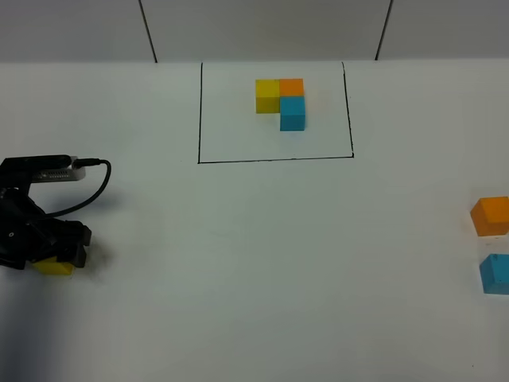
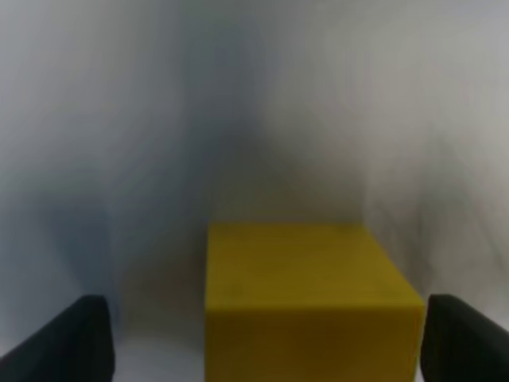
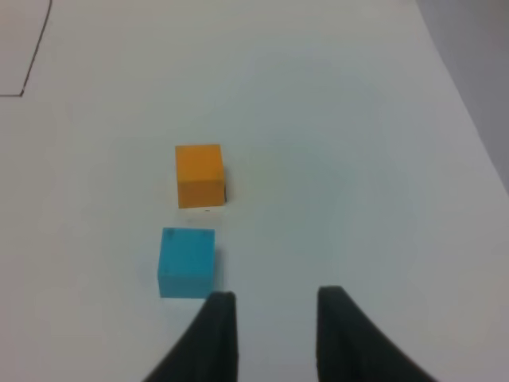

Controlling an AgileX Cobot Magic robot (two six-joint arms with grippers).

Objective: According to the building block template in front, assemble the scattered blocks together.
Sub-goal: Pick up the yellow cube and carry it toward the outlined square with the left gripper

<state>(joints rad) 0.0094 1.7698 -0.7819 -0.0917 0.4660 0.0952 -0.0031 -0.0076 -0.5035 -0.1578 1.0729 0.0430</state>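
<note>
The building block template (image 1: 280, 99) stands at the far middle inside a black drawn rectangle (image 1: 275, 159): yellow and orange abreast, blue below orange. My left gripper (image 1: 62, 253) is low on the table at the left, open, with the loose yellow cube (image 1: 54, 267) between its fingers. In the left wrist view the yellow cube (image 2: 306, 298) sits between the two fingertips (image 2: 75, 342), nearer the other one. The loose orange cube (image 1: 490, 216) and light blue cube (image 1: 496, 274) lie at the right. My right gripper (image 3: 274, 322) is open and empty, above and well back from the blue cube (image 3: 187, 261), with the orange cube (image 3: 199, 173) beyond it.
A black cable (image 1: 94, 187) loops from the left arm over the white table (image 1: 262, 263). The table's right edge (image 3: 469, 111) runs well away from the two loose cubes. A corner of the drawn rectangle (image 3: 24, 79) shows in the right wrist view.
</note>
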